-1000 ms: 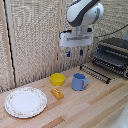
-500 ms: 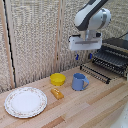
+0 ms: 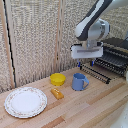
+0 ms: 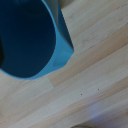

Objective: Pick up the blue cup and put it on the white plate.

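The cobalt cup (image 3: 78, 81) is a blue mug standing upright on the wooden table, with its handle toward the exterior view's right. The gripper (image 3: 87, 64) hangs above it, slightly toward the exterior view's right, with its fingers apart and nothing between them. It does not touch the mug. The white plate (image 3: 25, 101) with a speckled rim lies flat at the exterior view's left and holds nothing. In the wrist view the mug's dark blue inside (image 4: 27, 35) fills much of the picture from close above.
A small yellow bowl (image 3: 58, 78) stands just beside the mug on the exterior view's left. A small orange object (image 3: 58, 93) lies in front of the bowl. A black wire rack (image 3: 113, 64) stands at the back right. A slatted wall is behind.
The gripper has moved toward the exterior view's right and come down a little, ending above the mug. The mug, bowl and plate have not moved.
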You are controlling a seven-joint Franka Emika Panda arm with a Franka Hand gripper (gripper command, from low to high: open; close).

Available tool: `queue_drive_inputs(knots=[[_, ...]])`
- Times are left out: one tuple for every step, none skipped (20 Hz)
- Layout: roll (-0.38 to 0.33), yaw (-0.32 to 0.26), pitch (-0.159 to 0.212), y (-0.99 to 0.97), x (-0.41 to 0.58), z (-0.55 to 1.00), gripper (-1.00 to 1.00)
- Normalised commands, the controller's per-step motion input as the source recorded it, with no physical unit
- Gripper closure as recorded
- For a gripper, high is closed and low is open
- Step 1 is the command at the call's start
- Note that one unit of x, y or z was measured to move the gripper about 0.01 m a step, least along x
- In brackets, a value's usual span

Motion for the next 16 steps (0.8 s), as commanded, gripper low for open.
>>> queue_drive_inputs(knots=[[-0.044,0.076,0.041,0.0,-0.4,-0.38,-1.0],[-0.049,0.07,0.031,0.0,-0.331,-0.37,-1.0],[-0.056,0.073,0.023,0.0,-0.229,-0.37,-1.0],[-0.057,0.093,0.002,0.0,-0.071,-0.35,-1.0],[-0.062,0.115,0.0,0.0,0.0,-0.35,-1.0],[-0.066,0.134,0.0,0.0,0.043,-0.34,-1.0],[-0.072,0.156,-0.028,0.0,0.134,-0.32,-1.0],[-0.073,0.164,-0.046,0.0,0.166,-0.29,-1.0],[-0.068,0.173,-0.063,0.0,0.177,-0.25,-1.0],[-0.081,0.175,-0.07,0.0,0.177,-0.21,-1.0],[-0.081,0.184,-0.08,0.0,0.149,-0.21,-1.0],[-0.084,0.192,-0.086,0.0,0.146,-0.21,-1.0],[-0.086,0.197,-0.092,0.01,0.129,-0.2,-1.0],[-0.093,0.197,-0.087,0.05,0.109,-0.2,-1.0],[-0.083,0.195,-0.071,0.02,0.049,-0.22,-1.0],[-0.068,0.184,-0.052,0.0,0.0,-0.2,-1.0]])
